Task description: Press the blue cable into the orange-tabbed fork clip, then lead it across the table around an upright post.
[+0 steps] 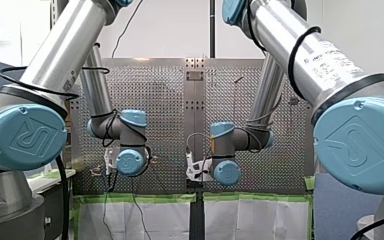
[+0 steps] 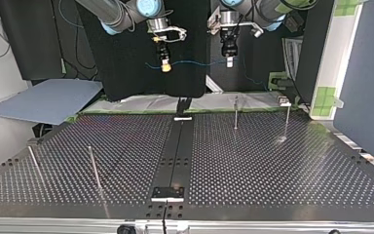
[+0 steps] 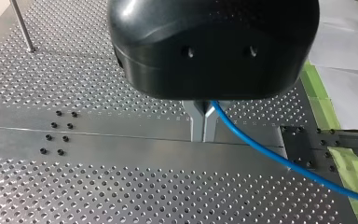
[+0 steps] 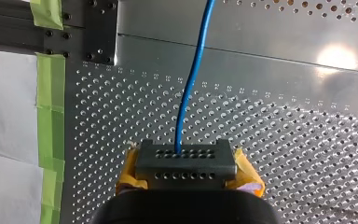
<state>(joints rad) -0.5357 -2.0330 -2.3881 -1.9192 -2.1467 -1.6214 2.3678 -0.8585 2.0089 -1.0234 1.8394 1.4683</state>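
White wall (image 1: 170,30) at back; black panel (image 2: 131,68); grey board (image 2: 48,100) beside it; green tape (image 1: 145,198) edging white sheet (image 1: 165,220).

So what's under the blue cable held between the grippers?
Beneath the blue cable lie the perforated table and its smooth centre strip. My left gripper's black body covers the table behind it.

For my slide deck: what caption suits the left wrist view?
My left gripper pinches the blue cable above the perforated table.

Blue cable (image 3: 279,161): thin, slack, off table. One end pinched between my left fingers (image 3: 197,123), trailing away beside them; other clamped in my right gripper (image 4: 185,158), running straight ahead. Upright post (image 3: 21,23): thin metal, well apart from my left fingers.
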